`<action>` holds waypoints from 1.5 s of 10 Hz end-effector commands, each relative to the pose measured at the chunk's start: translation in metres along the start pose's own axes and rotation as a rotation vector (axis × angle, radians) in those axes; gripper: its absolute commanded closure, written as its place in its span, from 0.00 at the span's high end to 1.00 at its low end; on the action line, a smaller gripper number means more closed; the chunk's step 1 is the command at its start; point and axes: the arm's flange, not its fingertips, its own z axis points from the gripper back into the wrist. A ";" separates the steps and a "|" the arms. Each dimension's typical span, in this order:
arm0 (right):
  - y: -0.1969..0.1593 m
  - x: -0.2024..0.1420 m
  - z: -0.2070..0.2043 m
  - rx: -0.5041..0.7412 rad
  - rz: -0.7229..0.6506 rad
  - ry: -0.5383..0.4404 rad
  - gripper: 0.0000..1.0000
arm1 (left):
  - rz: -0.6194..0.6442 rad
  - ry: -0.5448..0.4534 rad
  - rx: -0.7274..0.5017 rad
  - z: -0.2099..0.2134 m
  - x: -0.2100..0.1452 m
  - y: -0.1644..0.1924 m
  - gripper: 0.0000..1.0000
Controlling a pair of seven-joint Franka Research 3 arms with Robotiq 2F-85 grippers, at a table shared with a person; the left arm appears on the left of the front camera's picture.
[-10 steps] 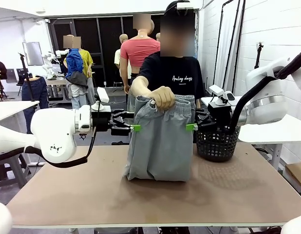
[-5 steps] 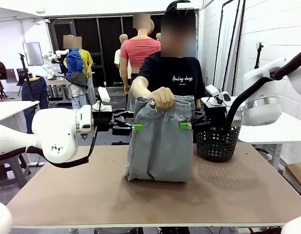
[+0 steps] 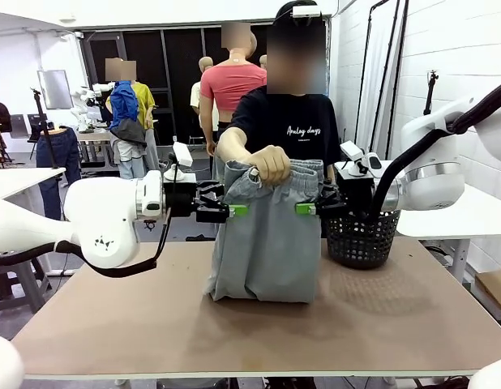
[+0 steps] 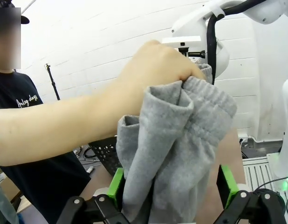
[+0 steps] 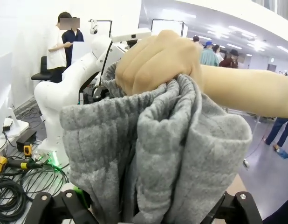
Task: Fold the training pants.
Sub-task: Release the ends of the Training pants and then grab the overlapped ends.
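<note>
Grey training pants hang vertically, waistband up, with left hand and right hand spread.

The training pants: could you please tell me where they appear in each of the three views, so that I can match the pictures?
Front view: the training pants hang at the centre, reaching down to the table.
Left wrist view: training pants at lower centre, running to the bottom edge.
Right wrist view: training pants across the lower half.
Shared landmark: the person's hand clutching the waistband on top.
</note>
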 end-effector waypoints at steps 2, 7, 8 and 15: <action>-0.012 0.002 -0.018 -0.051 0.023 -0.041 1.00 | 0.035 0.017 0.057 -0.025 -0.002 0.003 1.00; -0.019 0.001 -0.028 -0.015 0.002 0.008 1.00 | 0.018 -0.036 0.158 -0.034 -0.005 0.009 1.00; -0.020 0.002 -0.027 -0.024 -0.004 0.009 1.00 | 0.025 -0.039 0.130 -0.036 -0.004 0.010 1.00; -0.026 0.006 -0.020 -0.048 -0.062 -0.003 0.00 | 0.070 -0.003 0.167 -0.039 -0.007 0.019 0.00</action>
